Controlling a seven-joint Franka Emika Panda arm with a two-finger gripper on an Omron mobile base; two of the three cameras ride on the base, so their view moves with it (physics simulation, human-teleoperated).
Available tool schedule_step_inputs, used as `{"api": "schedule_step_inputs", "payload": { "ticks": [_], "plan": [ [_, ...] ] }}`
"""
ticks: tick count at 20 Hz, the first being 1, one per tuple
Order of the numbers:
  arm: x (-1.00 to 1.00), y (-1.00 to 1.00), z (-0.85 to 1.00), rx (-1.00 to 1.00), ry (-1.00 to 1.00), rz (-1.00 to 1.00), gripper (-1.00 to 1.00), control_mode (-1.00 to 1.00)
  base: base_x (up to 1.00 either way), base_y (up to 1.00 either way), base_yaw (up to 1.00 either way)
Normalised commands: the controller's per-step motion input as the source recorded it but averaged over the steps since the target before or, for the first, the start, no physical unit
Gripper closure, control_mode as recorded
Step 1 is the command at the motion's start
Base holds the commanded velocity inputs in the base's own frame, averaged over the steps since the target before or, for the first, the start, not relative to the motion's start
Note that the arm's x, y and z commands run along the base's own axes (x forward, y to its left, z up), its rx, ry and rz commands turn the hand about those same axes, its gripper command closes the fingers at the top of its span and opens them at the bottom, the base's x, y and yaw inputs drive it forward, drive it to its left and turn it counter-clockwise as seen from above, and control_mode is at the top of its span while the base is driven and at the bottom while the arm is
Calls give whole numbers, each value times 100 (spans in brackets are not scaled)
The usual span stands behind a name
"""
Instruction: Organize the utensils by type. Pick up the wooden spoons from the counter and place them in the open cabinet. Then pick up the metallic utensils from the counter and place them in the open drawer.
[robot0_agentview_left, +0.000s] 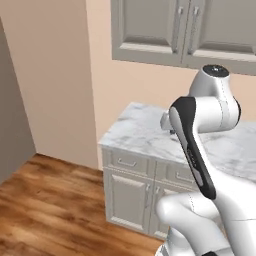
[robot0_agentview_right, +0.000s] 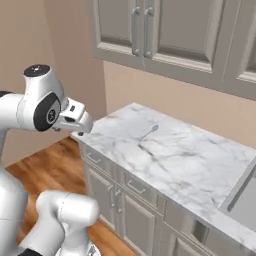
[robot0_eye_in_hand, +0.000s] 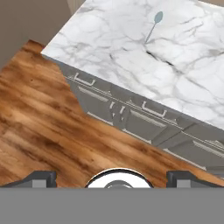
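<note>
1. Nearest the hand camera: gripper (robot0_eye_in_hand: 112, 177), fingertips (robot0_eye_in_hand: 40, 178) set at the far edges of the frame, jaws spread to full width, nothing between them, nothing touched. Below the fingertips, wood floor (robot0_eye_in_hand: 39, 127) and the grey-beige cabinet fronts (robot0_eye_in_hand: 144, 124) with bar handles.
2. In the right base view, gripper (robot0_agentview_right: 80, 122) hanging in the air just off the left corner of the surface (robot0_agentview_right: 190, 160), above floor rather than marble.
3. On the surface (robot0_eye_in_hand: 109, 48), one slim teal spoon (robot0_eye_in_hand: 153, 27), lying flat, bowl pointing away from the front edge, handle running back toward a dark vein in the marble. Same spoon (robot0_agentview_right: 149, 132) seen near the middle-left of the slab, well apart from the gripper. Surface (robot0_agentview_left: 135, 132) also seen past the arm in the left base view.
4. Handling, as a judgement: light, stiff, thin and probably slick; lying flush on hard stone, so little to get under. Best taken across the thin handle near its middle, jaws square to its length and brought right down to the marble; likely to skid or pivot if caught off-centre or at the bowl.
5. Upper cabinets (robot0_agentview_right: 150, 30) with doors shut as seen; edge of a sink (robot0_agentview_right: 245, 197) at far right. No wooden spoons, open cabinet or open drawer to be made out from here.
</note>
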Motion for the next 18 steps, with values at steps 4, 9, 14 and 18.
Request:
{"api": "schedule_step_inputs", "payload": {
  "ticks": [4,9,14,18],
  "plan": [
    [0,0,0,0,0,0,-100,100,-10,-1,-30],
    [0,0,0,0,0,0,-100,100,-53,19,-51],
    [0,0,0,0,0,0,-100,100,2,37,-45],
    [0,0,0,0,0,0,-100,100,0,42,-39]
  ]
}}
